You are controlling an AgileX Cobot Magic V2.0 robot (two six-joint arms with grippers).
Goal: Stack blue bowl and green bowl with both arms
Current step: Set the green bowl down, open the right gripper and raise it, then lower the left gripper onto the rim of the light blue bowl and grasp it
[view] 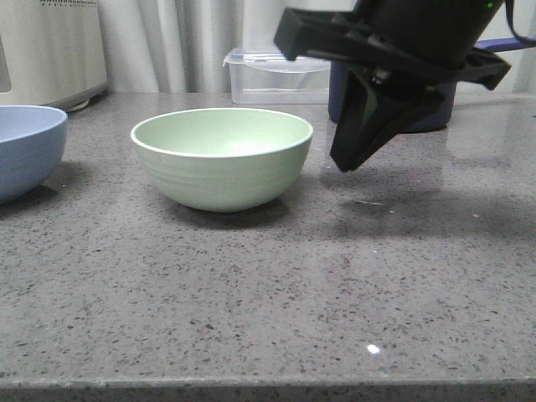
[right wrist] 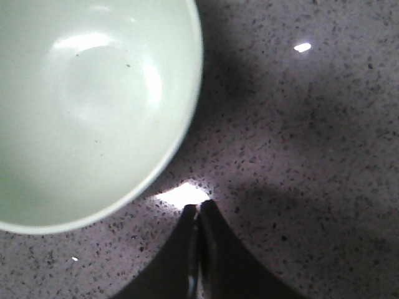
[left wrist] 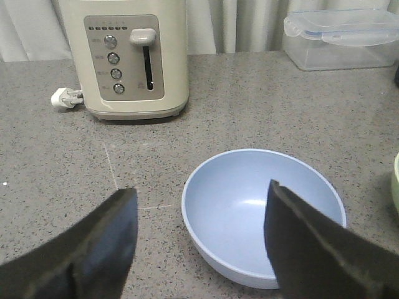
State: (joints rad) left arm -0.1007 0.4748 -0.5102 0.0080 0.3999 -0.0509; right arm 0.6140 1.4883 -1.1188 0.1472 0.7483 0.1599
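Both bowls are seen standing upright and empty on the speckled grey counter (view: 268,318), apart from each other; nothing is stacked yet.

Green bowl (view: 222,157): placed mid-counter. Blue bowl (view: 25,146): placed to its left, cut by the edge of the front view.

Right gripper (view: 347,163): held above the counter just beside the green bowl's right side, not touching it. In the right wrist view the fingers (right wrist: 209,249) are pressed together with nothing between them.

Left gripper (left wrist: 199,233): jaws spread wide, nothing held, poised over the near side of the blue bowl (left wrist: 262,212). A toaster (left wrist: 134,56) and a clear plastic box (left wrist: 340,37) are noted behind.

Step judged: approach stage, before any grasp. The left gripper looks the readier; its next move calls for a descent so that one finger is set inside the rim and one outside. The right gripper would first need to be opened before a rim can be taken.
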